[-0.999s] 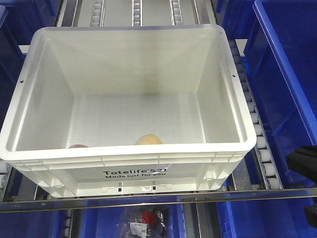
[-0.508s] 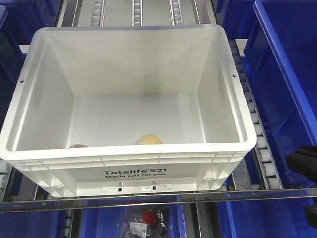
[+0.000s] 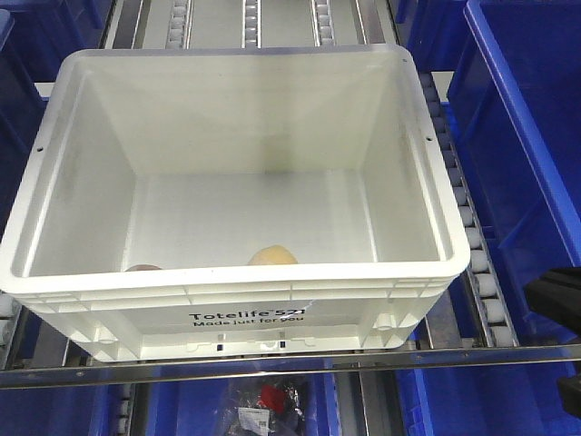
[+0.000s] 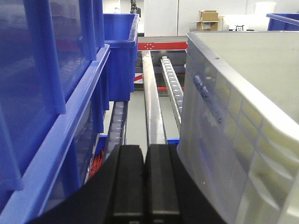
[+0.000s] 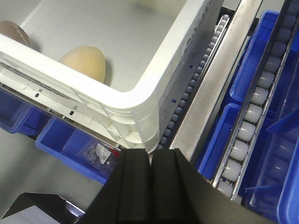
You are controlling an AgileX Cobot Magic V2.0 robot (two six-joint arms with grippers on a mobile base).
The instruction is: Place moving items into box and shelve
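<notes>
The box [image 3: 236,283], a large white crate printed "Totelife 521", sits on the roller shelf. Two moving items lie inside against its near wall: a pale yellow-tan ball [image 3: 272,256] and a brownish one [image 3: 143,267]. The right wrist view looks down on the box corner [image 5: 135,100], with the tan item [image 5: 84,63] and the brownish item [image 5: 13,31] inside. My right gripper [image 5: 150,158] is shut and empty, just outside that corner. My left gripper [image 4: 145,156] is shut and empty, low beside the box's side wall [image 4: 233,135].
Blue bins [image 3: 531,118] flank the box on the right, and more blue bins [image 4: 42,93] stand to its left. Roller rails [image 3: 472,245] run under and beside it. A metal rail [image 3: 290,368] crosses the shelf front. A lower blue bin [image 5: 74,149] holds bagged parts.
</notes>
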